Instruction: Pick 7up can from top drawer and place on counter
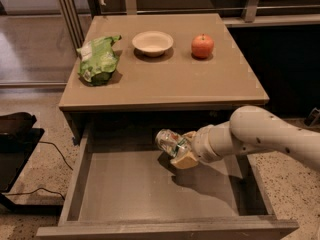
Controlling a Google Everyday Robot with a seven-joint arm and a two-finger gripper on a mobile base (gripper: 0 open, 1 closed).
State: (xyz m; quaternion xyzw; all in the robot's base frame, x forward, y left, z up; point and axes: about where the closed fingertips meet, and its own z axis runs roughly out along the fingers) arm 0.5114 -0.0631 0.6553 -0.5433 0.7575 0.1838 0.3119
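The 7up can (168, 141), silvery with green, is tilted on its side in my gripper (181, 151), which is shut on it. The gripper holds the can above the floor of the open top drawer (125, 189), near the drawer's back, just under the front edge of the counter (165, 79). My white arm (260, 136) reaches in from the right.
On the counter lie a crinkled green chip bag (97, 59) at the left, a white bowl (152, 43) in the middle back and a red apple (202, 46) at the right. A black object (15, 134) with a cable sits on the speckled floor at the left.
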